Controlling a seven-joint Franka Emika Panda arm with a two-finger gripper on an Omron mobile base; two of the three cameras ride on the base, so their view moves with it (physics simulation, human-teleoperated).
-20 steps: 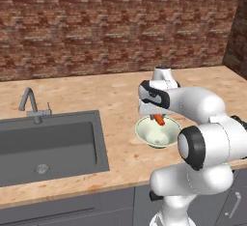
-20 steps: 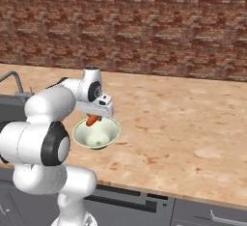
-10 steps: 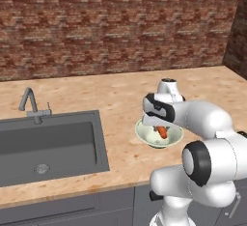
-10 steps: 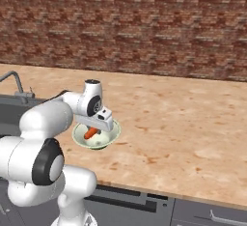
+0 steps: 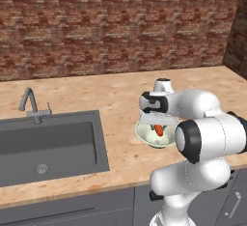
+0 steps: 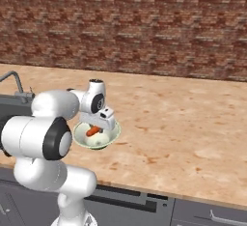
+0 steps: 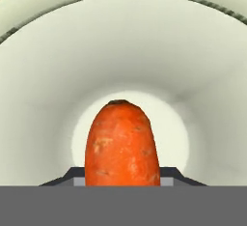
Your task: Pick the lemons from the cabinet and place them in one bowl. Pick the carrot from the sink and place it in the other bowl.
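Observation:
My gripper [image 5: 157,126] [image 6: 96,127] [image 7: 122,177] is shut on the orange carrot [image 5: 158,130] [image 6: 92,131] [image 7: 122,145]. It holds the carrot low inside the pale off-white other bowl [image 5: 140,133] [image 6: 114,136] [image 7: 120,41] on the counter. In the hand view the carrot's blunt end points at the bowl's pale floor and sits close above it. I cannot tell whether it touches. The dark grey sink [image 5: 48,143] lies to the left. The lemons, the cabinet and the red bowl are out of view.
A thin grey faucet [image 5: 29,102] [image 6: 14,82] stands behind the sink. The wooden counter [image 5: 120,94] [image 6: 183,123] runs back to a brick wall. Grey drawer fronts [image 5: 116,205] sit below the counter's front edge.
The hand has come down with the carrot from above the pale bowl into it. The arm's forearm has risen a little over the counter's front edge.

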